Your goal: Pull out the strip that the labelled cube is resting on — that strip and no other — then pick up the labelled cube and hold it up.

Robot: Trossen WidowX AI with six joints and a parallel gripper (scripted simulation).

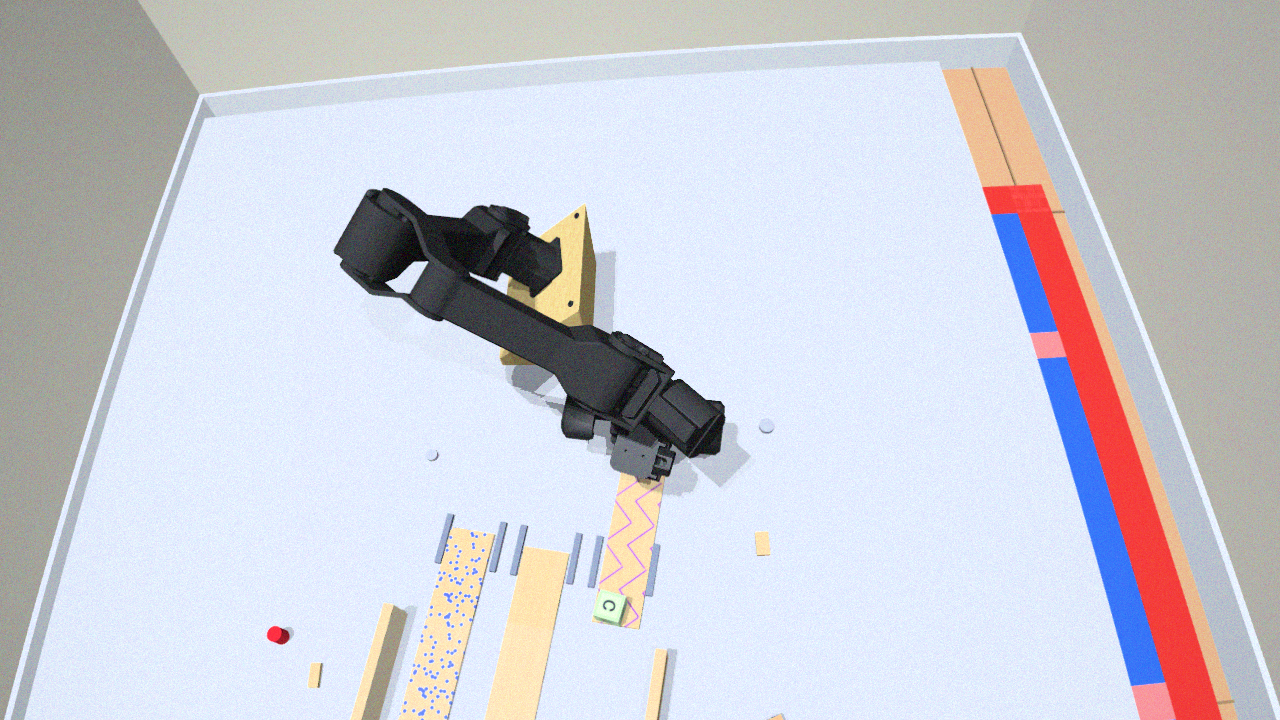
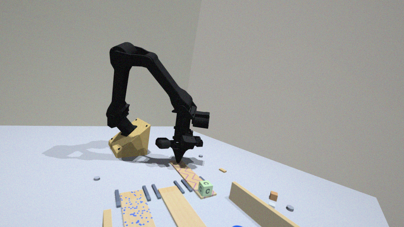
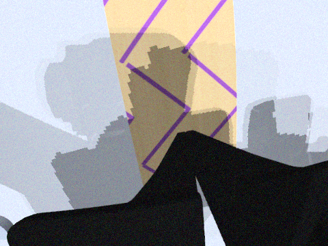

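The pale green cube (image 1: 609, 608) (image 2: 205, 188) marked "C" rests on the near end of the tan strip with purple zigzag lines (image 1: 631, 537) (image 2: 189, 176) (image 3: 212, 31). In the top view the cube overhangs the strip's left edge a little. My gripper (image 1: 640, 472) (image 2: 178, 160) (image 3: 186, 139) is shut, points straight down, and its tips press on the strip's far end. Nothing is between the fingers. The strip's far end lies well beyond the grey guide rails (image 1: 595, 560) beside it.
A blue-dotted strip (image 1: 452, 600) (image 2: 135, 206) and a plain tan strip (image 1: 528, 626) (image 2: 179, 206) lie to the left between grey rails. A long wooden bar (image 2: 257, 208) lies right of the cube. The arm's wooden wedge base (image 1: 563, 268) (image 2: 131, 141) stands behind. A red cylinder (image 1: 277, 634) is at the far left.
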